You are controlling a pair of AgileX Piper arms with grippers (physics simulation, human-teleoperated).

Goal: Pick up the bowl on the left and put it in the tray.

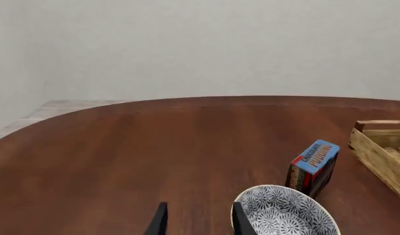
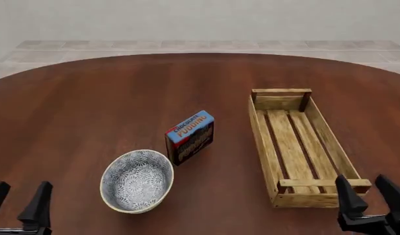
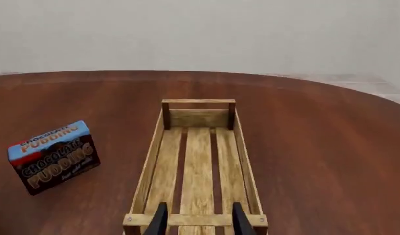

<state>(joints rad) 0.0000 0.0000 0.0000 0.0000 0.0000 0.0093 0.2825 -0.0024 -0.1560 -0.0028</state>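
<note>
The bowl (image 2: 137, 180), blue-and-white patterned inside with a cream rim, sits upright on the table at the near left; the left wrist view shows the bowl (image 1: 285, 213) too. My left gripper (image 2: 20, 201) is open at the near left edge, left of the bowl and apart from it, holding nothing; in its own view the left gripper (image 1: 198, 221) has its gap just beside the bowl's rim. The empty slatted wooden tray (image 2: 295, 149) lies on the right. My right gripper (image 2: 371, 197) is open just in front of the tray's near end bar, and the right gripper (image 3: 198, 220) looks along the tray (image 3: 198, 166).
A blue-and-dark chocolate pudding box (image 2: 190, 137) stands between bowl and tray, just beyond the bowl; the same pudding box (image 3: 54, 156) shows in the right wrist view. The round brown table (image 2: 122, 93) stretches away behind them.
</note>
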